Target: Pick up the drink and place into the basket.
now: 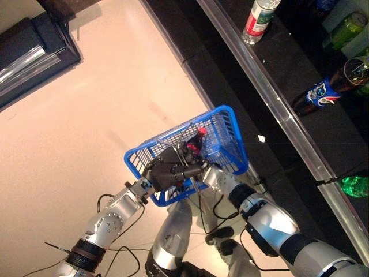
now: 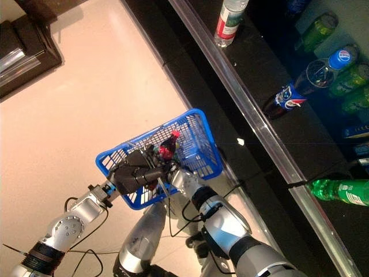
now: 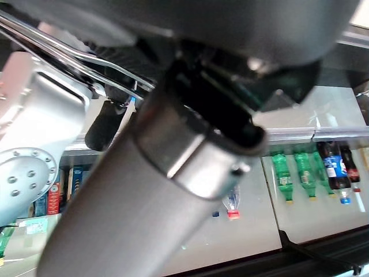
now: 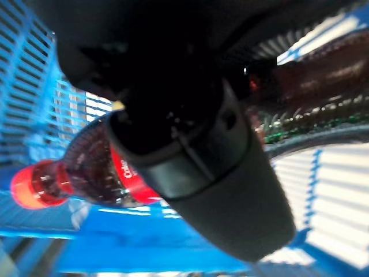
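Hanging low in front of the robot, the blue plastic lattice basket with thin metal handles (image 1: 228, 135) is carried by the left hand (image 1: 167, 170), whose dark fingers curl round the handle wires at the basket's near rim. Inside the basket lies the dark cola bottle with a red cap and red label (image 4: 86, 173), cap pointing toward the far wall. The right hand (image 4: 190, 150) reaches into the basket from the near side; its wrist view shows a thick dark digit pressed across the bottle's body, but I cannot tell whether the fingers are wrapped round it or loose. Beyond the basket a black counter with a shiny metal edge (image 2: 259, 124) runs across the scene. On it stand a clear bottle with a red label (image 2: 229, 22), a dark bottle with a blue label (image 2: 300, 86), and a green bottle further along.
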You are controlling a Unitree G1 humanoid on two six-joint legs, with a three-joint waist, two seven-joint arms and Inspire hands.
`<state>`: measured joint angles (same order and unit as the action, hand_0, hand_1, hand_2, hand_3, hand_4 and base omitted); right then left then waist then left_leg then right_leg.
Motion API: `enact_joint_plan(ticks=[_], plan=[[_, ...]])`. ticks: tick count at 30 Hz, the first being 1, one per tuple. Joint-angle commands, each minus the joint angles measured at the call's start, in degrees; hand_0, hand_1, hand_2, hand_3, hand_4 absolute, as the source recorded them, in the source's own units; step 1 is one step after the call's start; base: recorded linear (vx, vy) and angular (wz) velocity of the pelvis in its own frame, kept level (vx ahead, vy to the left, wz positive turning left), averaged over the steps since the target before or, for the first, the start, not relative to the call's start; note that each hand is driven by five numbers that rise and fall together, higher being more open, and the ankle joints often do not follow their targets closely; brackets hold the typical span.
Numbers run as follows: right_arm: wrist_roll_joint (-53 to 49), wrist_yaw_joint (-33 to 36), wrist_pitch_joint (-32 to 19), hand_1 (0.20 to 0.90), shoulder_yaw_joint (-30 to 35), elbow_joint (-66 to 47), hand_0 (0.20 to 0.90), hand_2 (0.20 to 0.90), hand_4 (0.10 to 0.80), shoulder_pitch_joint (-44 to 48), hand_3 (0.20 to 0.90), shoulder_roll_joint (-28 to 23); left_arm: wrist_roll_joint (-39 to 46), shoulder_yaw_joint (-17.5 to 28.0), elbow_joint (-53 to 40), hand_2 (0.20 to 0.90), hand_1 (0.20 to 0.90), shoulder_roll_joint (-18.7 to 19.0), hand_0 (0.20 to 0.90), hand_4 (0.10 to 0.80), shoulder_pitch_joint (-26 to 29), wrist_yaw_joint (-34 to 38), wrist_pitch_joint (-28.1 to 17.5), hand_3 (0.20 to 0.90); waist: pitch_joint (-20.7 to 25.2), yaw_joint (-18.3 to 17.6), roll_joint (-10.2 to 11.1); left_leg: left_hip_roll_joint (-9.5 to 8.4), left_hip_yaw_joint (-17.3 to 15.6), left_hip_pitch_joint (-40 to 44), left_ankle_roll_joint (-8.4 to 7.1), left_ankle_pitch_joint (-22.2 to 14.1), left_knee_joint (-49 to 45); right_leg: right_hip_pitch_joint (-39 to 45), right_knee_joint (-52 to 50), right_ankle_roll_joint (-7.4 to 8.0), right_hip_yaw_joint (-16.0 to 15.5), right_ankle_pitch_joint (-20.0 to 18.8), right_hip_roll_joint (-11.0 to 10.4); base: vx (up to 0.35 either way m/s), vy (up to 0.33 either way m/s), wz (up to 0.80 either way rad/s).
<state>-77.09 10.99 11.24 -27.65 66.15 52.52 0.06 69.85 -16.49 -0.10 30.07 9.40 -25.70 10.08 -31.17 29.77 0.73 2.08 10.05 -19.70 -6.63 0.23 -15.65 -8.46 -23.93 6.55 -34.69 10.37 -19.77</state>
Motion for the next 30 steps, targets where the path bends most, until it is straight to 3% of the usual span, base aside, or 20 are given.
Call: enact_joint_plan(ticks=[1, 3, 4, 5, 17, 23, 30], plan=[[-4.9, -5.5, -2.0, 0.9, 2.1, -3.7, 0.9, 0.9, 0.8, 9.7, 0.9, 5.7, 10.5, 0.8, -29.3, 0.3, 0.3, -7.1, 0.3, 0.1, 10.1, -13.8, -4.7, 0.2, 1.4, -0.1, -3.7, -1.49, -3.2, -2.7, 3.07, 3.2, -0.7, 0.3, 0.4, 0.47, 1.9, -8.6, -1.5, 0.022, 0.003, 0.08], [-5.4, -5.7, -2.6, 0.9, 2.5, -4.1, 0.9, 0.9, 0.8, 9.5, 0.9, 5.5, 10.6, 0.9, -29.1, 0.3, 0.3, -7.1, 0.3, 0.1, 10.0, -13.9, -4.7, 0.2, 1.4, -0.3, -3.5, -1.39, -3.1, -2.1, 2.8, 1.7, -1.0, 0.5, -0.3, 1.21, 2.7, -7.4, -1.6, 0.055, -0.017, 0.08], [-6.3, -5.9, -3.4, 0.9, 3.0, -4.7, 0.9, 0.9, 0.8, 9.8, 0.9, 5.0, 10.6, 1.1, -29.3, 0.3, 0.3, -7.0, 0.3, 0.1, 9.8, -14.0, -4.7, 0.2, 1.4, -0.3, -3.8, -1.29, -3.5, -2.9, 3.22, 3.0, -0.9, -0.2, -0.1, 0.55, 1.9, -8.6, -1.9, 0.089, -0.037, 0.05], [-6.5, -6.0, -3.8, 0.9, 3.3, -5.2, 0.9, 0.9, 0.8, 9.6, 0.9, 4.9, 10.8, 1.2, -29.2, 0.3, 0.3, -6.9, 0.3, 0.1, 9.5, -14.1, -4.8, 0.2, 1.4, -0.5, -3.6, -1.2, -3.5, -2.3, 2.86, 1.5, -1.2, 0.1, -0.8, 1.34, 2.7, -7.3, -2.0, 0.0, 0.0, 0.0], [-5.6, -10.5, -6.9, 0.9, 3.6, -13.3, 0.9, 0.9, 0.8, 5.5, 0.9, -0.2, 12.4, 4.1, -29.0, 0.3, 0.3, -5.8, 0.3, 0.1, 5.5, -17.5, -4.7, 0.2, 1.4, -1.6, -3.8, -0.82, -5.0, -2.6, 2.91, 1.0, -1.6, -1.0, -2.1, 1.37, 2.6, -7.1, -3.1, 0.008, -0.001, -0.01], [-2.5, -8.9, -10.2, 0.9, 3.0, -27.8, 0.9, 0.9, 0.8, -4.6, 0.9, -4.0, 12.9, 8.1, -28.6, 0.3, 0.3, -5.2, 0.3, 0.1, -0.4, -19.3, -6.2, 0.2, 1.4, -3.5, -2.8, -0.2, -5.8, -2.7, 3.0, 0.3, -1.9, -1.7, -1.7, 1.55, 3.5, -7.3, -2.9, -0.002, -0.003, -0.01], [5.2, -7.8, -12.3, 0.9, 6.7, -43.8, 0.9, 0.9, 0.8, -19.2, 0.9, -7.1, 10.3, 12.9, -24.5, 0.3, 0.3, -6.4, 0.3, 0.1, -4.2, -20.6, -13.6, 0.2, 1.4, -7.6, -0.9, 1.35, -8.6, -2.1, 3.46, 1.5, -0.8, -2.4, 0.7, 0.81, 5.3, -9.1, -1.4, -0.052, -0.015, -0.16]])
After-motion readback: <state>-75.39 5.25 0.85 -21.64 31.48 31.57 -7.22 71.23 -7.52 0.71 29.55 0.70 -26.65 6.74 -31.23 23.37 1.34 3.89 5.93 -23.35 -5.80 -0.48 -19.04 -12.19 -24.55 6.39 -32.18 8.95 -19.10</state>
